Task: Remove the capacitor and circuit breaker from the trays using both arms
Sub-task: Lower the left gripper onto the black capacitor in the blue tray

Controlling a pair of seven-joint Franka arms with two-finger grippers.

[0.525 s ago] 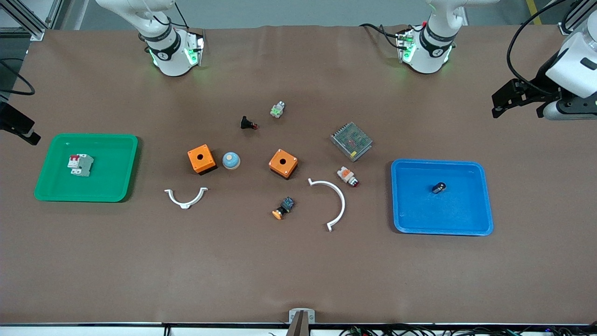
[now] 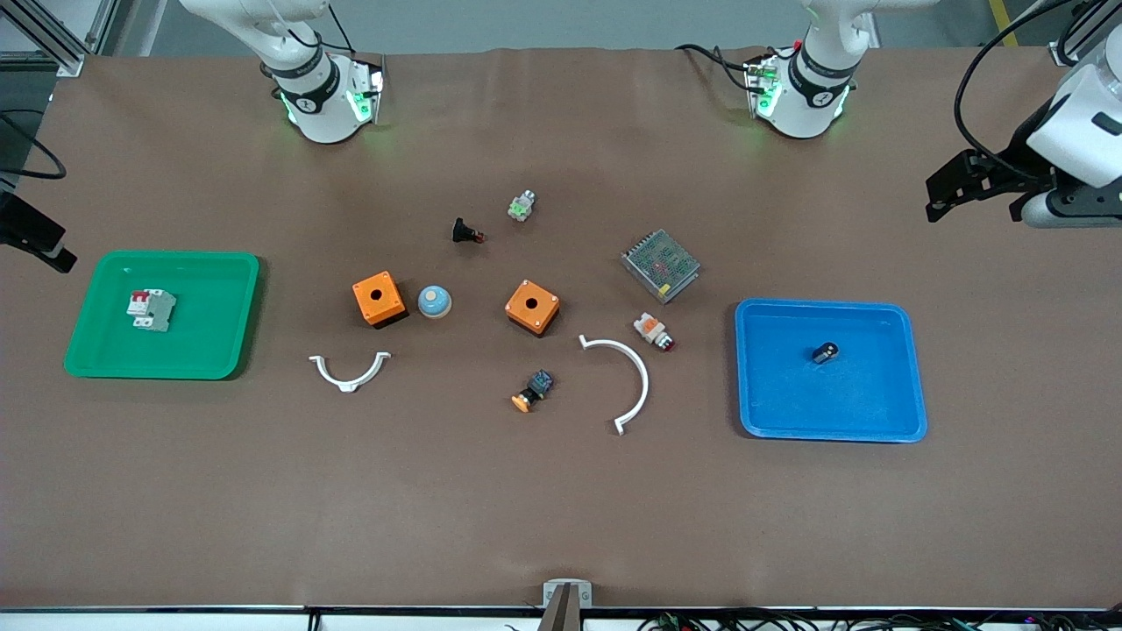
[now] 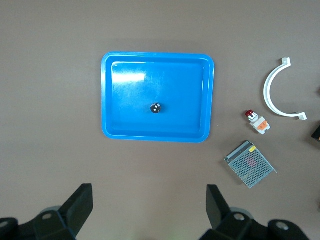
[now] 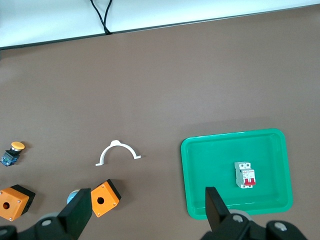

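Capacitor (image 2: 824,352) lies in the blue tray (image 2: 877,421) toward the left arm's end of the table; breaker (image 2: 151,309) lies in the green tray (image 2: 210,350) toward the right arm's end. Left gripper (image 3: 148,207) hangs high near the blue tray, fingers spread wide, holding nothing. Right gripper (image 4: 147,210) hangs high beside the green tray, fingers likewise wide apart and empty.
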